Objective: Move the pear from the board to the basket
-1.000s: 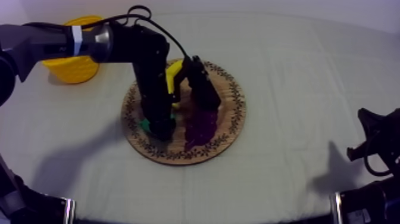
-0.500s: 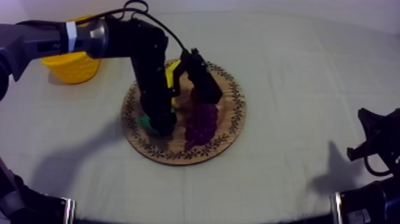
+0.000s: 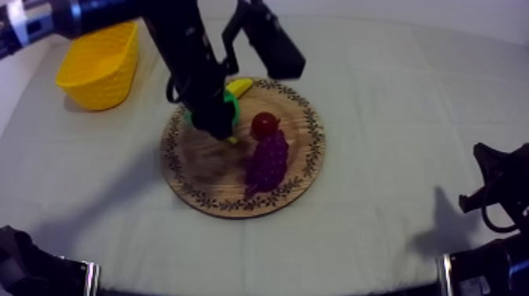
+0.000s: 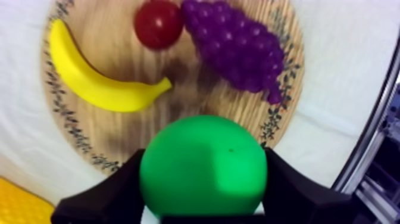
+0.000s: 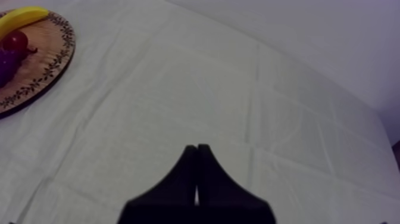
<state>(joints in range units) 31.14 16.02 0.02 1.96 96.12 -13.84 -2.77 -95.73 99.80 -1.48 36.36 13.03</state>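
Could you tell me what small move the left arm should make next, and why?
Probably a short sideways carry toward the yellow basket, with the grip kept closed. The left gripper is shut on the pear and holds it over the wooden board, so the pick looks done. The basket stands on the cloth beside the board, open side up.

Green pear [image 4: 202,167]; yellow banana [image 4: 95,83] and basket [image 3: 98,67]; purple grapes [image 4: 238,47]; leaf-patterned rim on wooden board [image 3: 311,153].

The pear [image 4: 202,167] is rendered in smooth, faintly glossy plastic; grained wood is shown on the board [image 3: 201,161]; the desk [image 3: 370,228] is covered with matt, creased cloth [image 3: 393,102].
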